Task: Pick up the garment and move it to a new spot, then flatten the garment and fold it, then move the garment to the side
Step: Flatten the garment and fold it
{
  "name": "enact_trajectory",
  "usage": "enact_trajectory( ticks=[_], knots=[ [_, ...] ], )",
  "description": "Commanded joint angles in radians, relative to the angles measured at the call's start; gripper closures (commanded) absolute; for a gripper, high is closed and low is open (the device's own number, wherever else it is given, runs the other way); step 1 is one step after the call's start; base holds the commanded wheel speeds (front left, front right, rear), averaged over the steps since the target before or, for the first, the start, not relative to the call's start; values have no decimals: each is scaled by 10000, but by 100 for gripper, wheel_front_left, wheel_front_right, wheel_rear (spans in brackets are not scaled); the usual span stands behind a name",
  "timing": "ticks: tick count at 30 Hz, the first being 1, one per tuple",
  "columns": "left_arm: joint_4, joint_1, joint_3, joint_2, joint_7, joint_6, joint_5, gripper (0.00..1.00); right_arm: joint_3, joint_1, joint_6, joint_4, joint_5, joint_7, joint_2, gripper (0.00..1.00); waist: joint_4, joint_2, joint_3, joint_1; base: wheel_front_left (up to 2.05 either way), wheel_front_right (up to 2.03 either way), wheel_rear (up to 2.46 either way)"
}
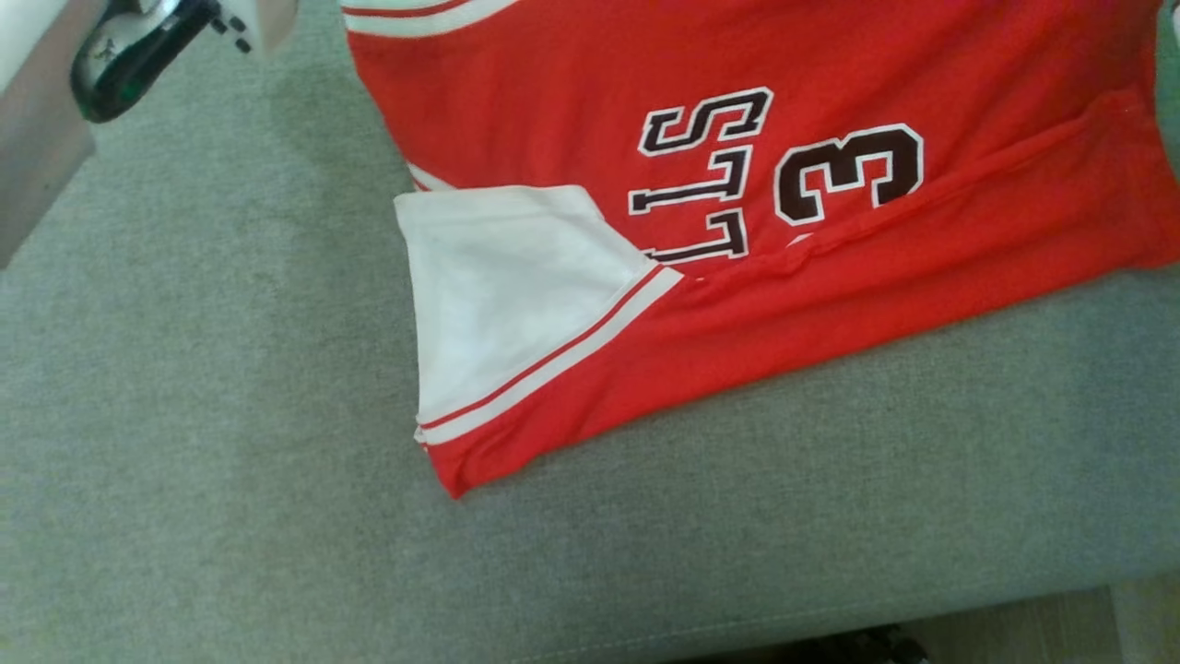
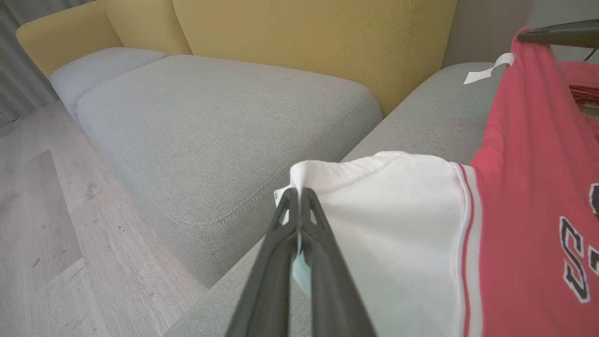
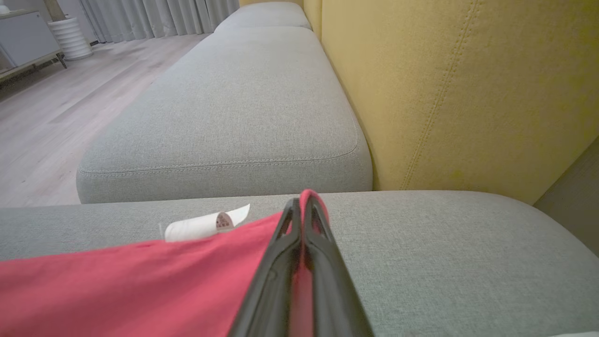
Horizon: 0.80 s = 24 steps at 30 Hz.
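Left gripper pinches the white sleeve of the red garment; right gripper nips its red edge. Black lettering reads "LLS" and "3".

Grey sofa seat cushions meet a yellow backrest beside pale wooden flooring.

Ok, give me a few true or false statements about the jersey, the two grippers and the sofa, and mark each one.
1. The left gripper is shut on the white sleeve of the jersey. True.
2. The right gripper hangs open over the sofa. False: it is shut on the jersey's red edge.
3. The sofa's backrest is yellow. True.
4. The jersey is blue. False: it is red, with a dark 3 on it.
5. The jersey lies on a table. False: it lies on the grey seat cushion.
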<state>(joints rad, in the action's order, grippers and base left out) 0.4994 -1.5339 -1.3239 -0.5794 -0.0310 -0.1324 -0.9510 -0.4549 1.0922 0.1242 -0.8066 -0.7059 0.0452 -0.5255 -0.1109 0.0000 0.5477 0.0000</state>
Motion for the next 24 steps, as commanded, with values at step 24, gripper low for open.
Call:
enact_trajectory(
  ticks=[24],
  knots=[
    [-6592, 5051, 437, -2197, -1068, 1832, 427, 100, -446, -4287, 65, 609, -1501, 1016, -2193, 100, 1123, 0, -1681, 0, 0, 0, 0]
  ],
)
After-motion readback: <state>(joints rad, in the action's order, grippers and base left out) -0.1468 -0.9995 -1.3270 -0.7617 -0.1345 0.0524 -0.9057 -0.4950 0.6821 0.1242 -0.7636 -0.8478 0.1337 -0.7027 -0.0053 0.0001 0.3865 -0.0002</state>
